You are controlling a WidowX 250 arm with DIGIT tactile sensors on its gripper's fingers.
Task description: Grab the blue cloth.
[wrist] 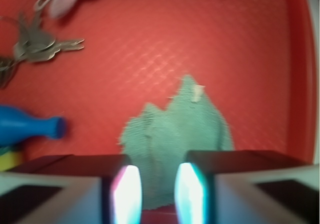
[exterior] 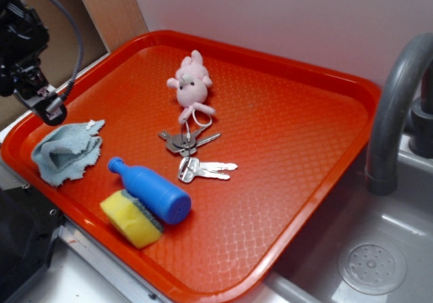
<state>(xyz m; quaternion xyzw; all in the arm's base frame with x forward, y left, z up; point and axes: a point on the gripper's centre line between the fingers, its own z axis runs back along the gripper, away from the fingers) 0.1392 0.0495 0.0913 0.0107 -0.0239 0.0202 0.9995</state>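
Here the blue cloth lies crumpled near the left corner of the red tray, its small white tag at its far tip. Above it hangs the claw, its two fingers apart with a narrow gap, gripping nothing. The blue bottle lies just beside the cloth, resting against the yellow sponge by the tray's near edge; keys sit mid-tray.

no legible text, labels, brands or numbers on anything
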